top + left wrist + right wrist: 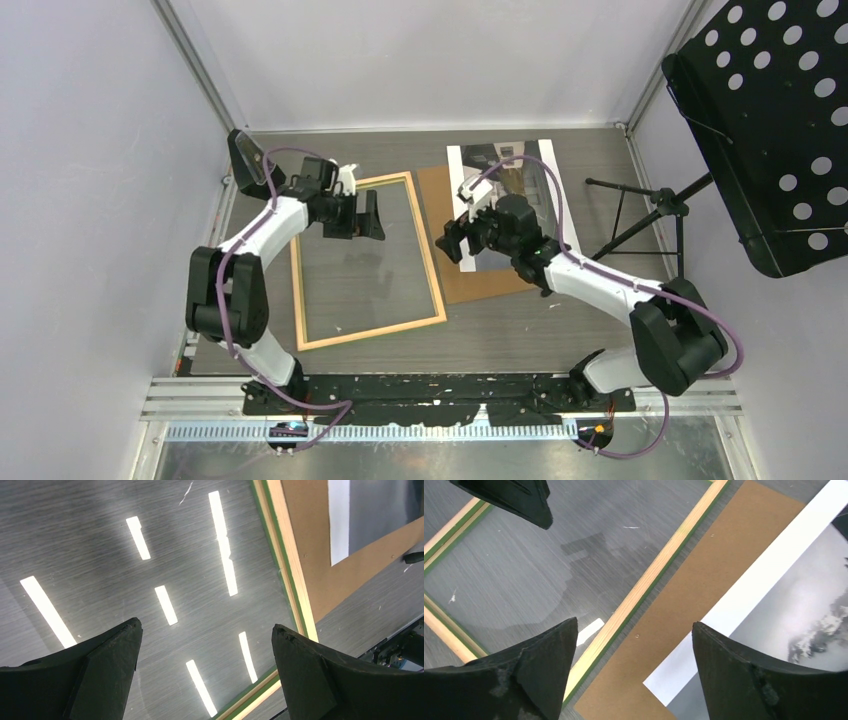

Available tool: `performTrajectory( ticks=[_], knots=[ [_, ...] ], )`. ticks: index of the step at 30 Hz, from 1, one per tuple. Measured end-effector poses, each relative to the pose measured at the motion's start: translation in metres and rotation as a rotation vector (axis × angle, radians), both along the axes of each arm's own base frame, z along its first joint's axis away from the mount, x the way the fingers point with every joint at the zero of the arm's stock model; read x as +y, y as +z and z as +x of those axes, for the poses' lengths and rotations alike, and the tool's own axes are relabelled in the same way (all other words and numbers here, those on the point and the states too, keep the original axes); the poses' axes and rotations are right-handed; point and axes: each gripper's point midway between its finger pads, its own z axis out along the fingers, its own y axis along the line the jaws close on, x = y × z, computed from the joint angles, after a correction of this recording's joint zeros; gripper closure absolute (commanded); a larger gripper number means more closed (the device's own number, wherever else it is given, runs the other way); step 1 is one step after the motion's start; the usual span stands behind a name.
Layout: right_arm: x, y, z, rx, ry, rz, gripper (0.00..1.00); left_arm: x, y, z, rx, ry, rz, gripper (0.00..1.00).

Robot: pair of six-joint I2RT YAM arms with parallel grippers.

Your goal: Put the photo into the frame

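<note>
The frame (370,332) lies flat left of centre, light wood side up, a green edge showing in the left wrist view (290,580) and the right wrist view (659,565). A glossy clear sheet (175,555) inside it reflects ceiling lights. The photo (535,200) lies right of the frame on the brown hardboard backing (480,285), its white band and grey image in the right wrist view (794,605). My left gripper (375,217) (206,625) is open and empty above the frame's upper part. My right gripper (455,235) (634,624) is open and empty above the hardboard (704,570) at the photo's left corner.
A black perforated music stand (770,130) hangs over the right side, its tripod legs (640,215) on the table next to the photo. Walls close in the left, far and right sides. The left gripper's finger (514,495) shows across the frame.
</note>
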Motion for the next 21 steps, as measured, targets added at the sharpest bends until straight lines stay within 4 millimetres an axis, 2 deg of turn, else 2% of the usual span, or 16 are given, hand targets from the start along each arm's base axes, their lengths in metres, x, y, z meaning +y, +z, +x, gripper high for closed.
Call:
performTrajectory(
  ticks=[5, 14, 21],
  knots=[
    [-0.015, 0.016, 0.008, -0.025, -0.052, -0.008, 0.05, 0.000, 0.022, 0.001, -0.068, -0.009, -0.009, 0.00],
    [-0.067, 0.037, 0.030, -0.046, -0.210, -0.010, 0.05, 0.006, 0.060, -0.005, -0.219, -0.039, 0.003, 0.00],
    [-0.102, 0.065, 0.043, -0.112, -0.326, -0.017, 0.04, 0.010, 0.080, -0.015, -0.332, -0.071, 0.010, 0.00]
  ],
)
